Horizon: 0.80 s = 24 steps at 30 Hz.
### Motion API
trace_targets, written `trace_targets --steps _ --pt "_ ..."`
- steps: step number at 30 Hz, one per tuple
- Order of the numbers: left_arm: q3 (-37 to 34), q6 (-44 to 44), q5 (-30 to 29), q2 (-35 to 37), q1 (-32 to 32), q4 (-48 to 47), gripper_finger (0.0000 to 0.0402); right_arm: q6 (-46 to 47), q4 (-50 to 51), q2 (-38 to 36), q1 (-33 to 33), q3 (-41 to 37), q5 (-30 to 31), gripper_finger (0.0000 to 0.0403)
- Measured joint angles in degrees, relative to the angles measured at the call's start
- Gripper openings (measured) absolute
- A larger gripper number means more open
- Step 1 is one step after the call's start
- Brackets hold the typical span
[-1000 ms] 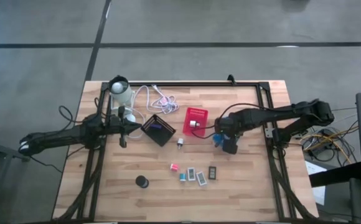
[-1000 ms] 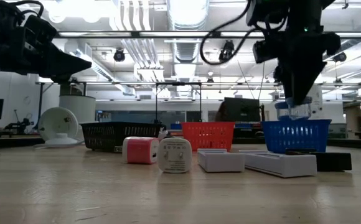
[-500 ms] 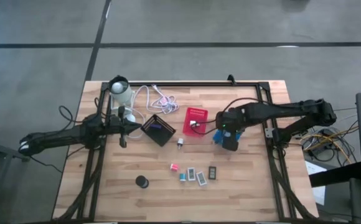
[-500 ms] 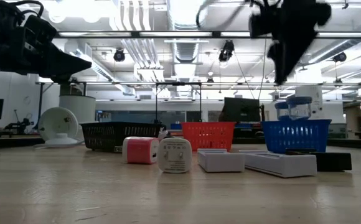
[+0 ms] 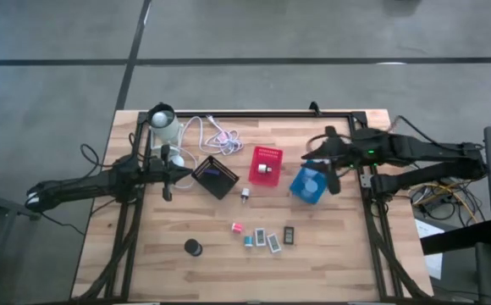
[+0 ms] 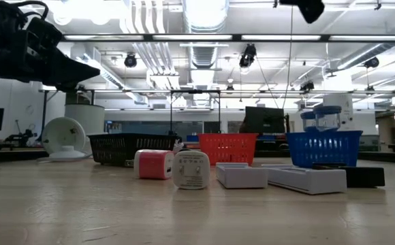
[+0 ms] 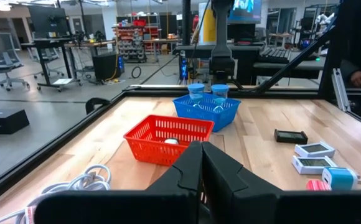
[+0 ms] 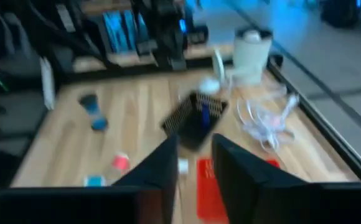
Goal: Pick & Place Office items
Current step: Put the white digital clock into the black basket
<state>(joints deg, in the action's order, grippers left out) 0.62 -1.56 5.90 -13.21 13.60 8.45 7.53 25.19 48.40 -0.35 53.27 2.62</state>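
High view: the right end effector hangs above the far edge of the blue mesh bin, its fingers a narrow gap apart, grasping nothing. Two pale-blue round pieces sit in that bin. Small pink, teal, white and black blocks lie on the wooden table. The left end effector is clenched beside the black mesh bin.
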Motion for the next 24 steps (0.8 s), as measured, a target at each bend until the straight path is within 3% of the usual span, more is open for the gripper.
trace_targets --steps 7,16,24 --pt "-0.01 0.04 -0.01 0.0 -0.01 0.02 0.0016 -1.47 -17.23 -9.89 1.27 -14.37 -3.35 0.0013" --pt "-0.01 0.07 0.01 0.0 0.0 0.03 0.0016 -2.37 -37.57 -17.13 1.2 -31.85 -4.16 0.0008" --pt "0.0 -1.18 -0.04 0.0 0.0 0.08 0.0016 -3.69 -42.44 -25.57 1.2 -41.6 -4.18 0.0008"
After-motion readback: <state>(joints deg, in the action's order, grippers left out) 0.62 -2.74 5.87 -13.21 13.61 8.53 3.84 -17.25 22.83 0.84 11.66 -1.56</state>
